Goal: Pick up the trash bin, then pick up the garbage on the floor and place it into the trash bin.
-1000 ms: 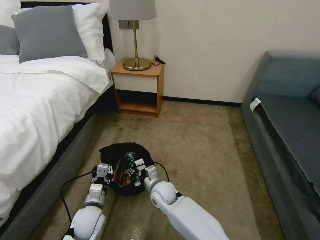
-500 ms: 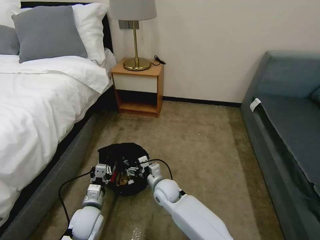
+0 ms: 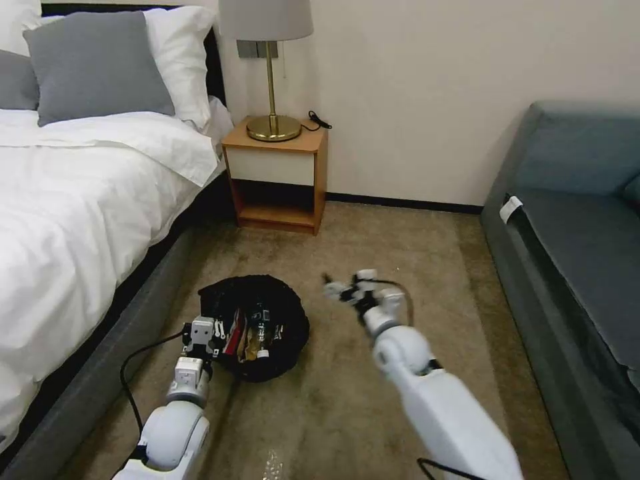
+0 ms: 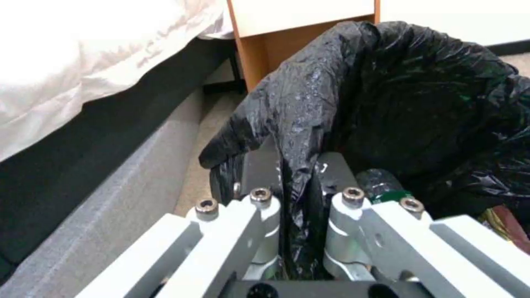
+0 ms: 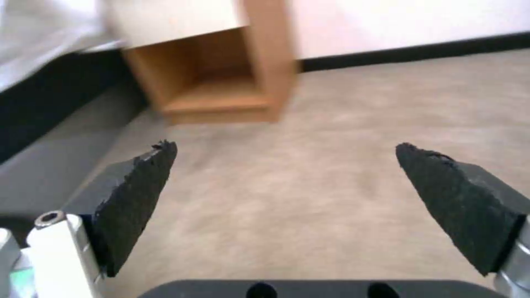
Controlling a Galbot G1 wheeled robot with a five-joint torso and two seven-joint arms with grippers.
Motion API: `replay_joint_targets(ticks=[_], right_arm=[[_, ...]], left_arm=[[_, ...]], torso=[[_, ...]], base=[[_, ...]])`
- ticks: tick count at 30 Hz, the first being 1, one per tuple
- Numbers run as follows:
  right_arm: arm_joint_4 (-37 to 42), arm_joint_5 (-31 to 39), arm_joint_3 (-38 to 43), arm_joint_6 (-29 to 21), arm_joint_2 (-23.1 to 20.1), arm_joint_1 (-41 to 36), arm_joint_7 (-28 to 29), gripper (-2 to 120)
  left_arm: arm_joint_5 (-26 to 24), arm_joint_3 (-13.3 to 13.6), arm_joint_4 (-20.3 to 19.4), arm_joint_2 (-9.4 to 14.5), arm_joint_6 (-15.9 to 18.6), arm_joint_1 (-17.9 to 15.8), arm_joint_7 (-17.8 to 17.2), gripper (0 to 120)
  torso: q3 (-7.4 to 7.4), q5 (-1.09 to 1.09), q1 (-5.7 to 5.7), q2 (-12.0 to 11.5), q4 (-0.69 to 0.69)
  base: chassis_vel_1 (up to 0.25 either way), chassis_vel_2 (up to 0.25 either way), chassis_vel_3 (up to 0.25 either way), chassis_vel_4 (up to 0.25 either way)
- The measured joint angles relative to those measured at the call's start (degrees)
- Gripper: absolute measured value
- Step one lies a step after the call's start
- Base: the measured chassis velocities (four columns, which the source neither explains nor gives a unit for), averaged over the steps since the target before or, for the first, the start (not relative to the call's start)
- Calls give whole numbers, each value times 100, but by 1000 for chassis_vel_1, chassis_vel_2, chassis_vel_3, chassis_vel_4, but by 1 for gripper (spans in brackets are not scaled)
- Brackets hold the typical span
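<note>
Trash bin [image 3: 257, 327] handling is being judged first: it is being held on the carpet [image 3: 373, 400] beside the bed [image 3: 80, 213], at the left rim, by the left gripper [image 4: 295, 182], whose jaws are being kept clamped on a fold of the black liner and the rim beneath it. The bin is being taken for light and fairly stiff, while the liner is thin, soft and slippery, so a grip on plastic alone could slide; rim and liner together are judged the safer hold.

Inside the bin, garbage [image 3: 250, 337] is being seen: one red packet, one gold-brown wrapper and one small bottle [image 4: 381, 186] with a green label are being counted; a fourth piece cannot be made out. All are judged light, the wrappers crushable, the bottle smooth and apt to roll.

Farther out, the right gripper [image 5: 287, 182] is being held over bare carpet, well apart from the bin, jaws wide apart and empty. One nightstand [image 3: 277, 177] and one lamp [image 3: 270, 73] are being counted beyond.
</note>
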Motion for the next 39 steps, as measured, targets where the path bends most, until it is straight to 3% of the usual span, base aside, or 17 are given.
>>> replay_joint_targets(ticks=[7,13,16,22,25,30,39], right_arm=[[-152,394,984,-272,4,-266,313,100],[-338,346,1359,-264,128,-441,375,100],[-400,314,1492,-245,209,-488,384,100],[-589,268,1804,-156,346,-540,413,100],[-653,261,1894,-122,382,-567,415,100],[-675,232,2088,-75,490,-637,412,100],[-672,85,2254,-12,629,-732,387,100]], left_arm=[[-467,-71,-121,-320,95,-116,-31,6],[-956,-94,-178,-449,144,-219,-184,6],[-1352,-116,-193,-532,182,-266,-300,6],[-2725,-234,-344,-832,301,-267,-696,6],[-3169,-256,-449,-971,362,-193,-808,6],[-3745,-261,-588,-1180,368,-83,-1006,6],[-4487,-312,-523,-1280,321,-75,-1300,6]], torso=[[0,-1,0,0,-1],[0,0,0,0,0],[0,-1,0,0,0],[0,-2,0,0,0],[0,-2,0,0,1],[0,-2,0,0,0],[0,-2,0,0,-1]], base=[[0,0,0,0],[0,0,0,0],[0,0,0,0],[0,0,0,0],[0,0,0,0],[0,0,0,0],[0,0,0,0]])
